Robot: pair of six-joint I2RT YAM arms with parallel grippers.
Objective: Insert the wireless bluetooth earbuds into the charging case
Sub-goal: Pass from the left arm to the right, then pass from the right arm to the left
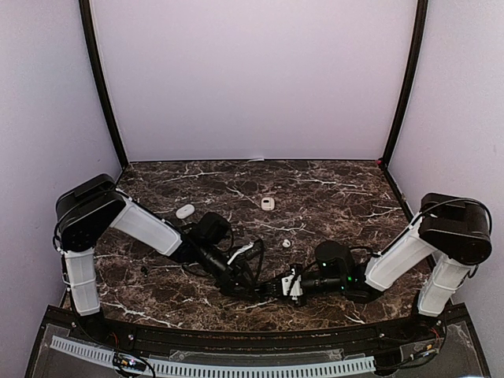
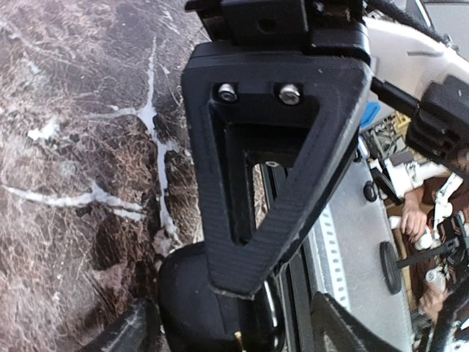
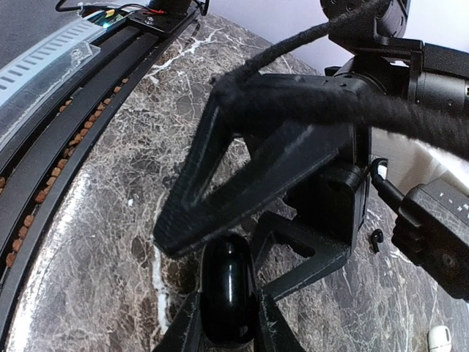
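Note:
The charging case (image 3: 228,282) is black, glossy and oval. My right gripper (image 3: 228,293) is shut on it, one finger against each side. My left gripper (image 2: 275,295) meets it from the opposite side and stands open; its fingers (image 3: 220,183) stand apart, one on each side of the case. In the left wrist view the case (image 2: 192,301) shows below a finger of my right gripper. In the top view both grippers, left (image 1: 253,283) and right (image 1: 277,288), meet near the table's front middle. One tiny white earbud (image 1: 285,243) lies loose behind them.
Two small white rounded cases (image 1: 185,211) (image 1: 268,203) rest further back on the dark marble table (image 1: 339,189). A small white piece (image 3: 440,337) lies at the right wrist view's lower right corner. The table's front rail (image 1: 236,366) runs just in front of both grippers.

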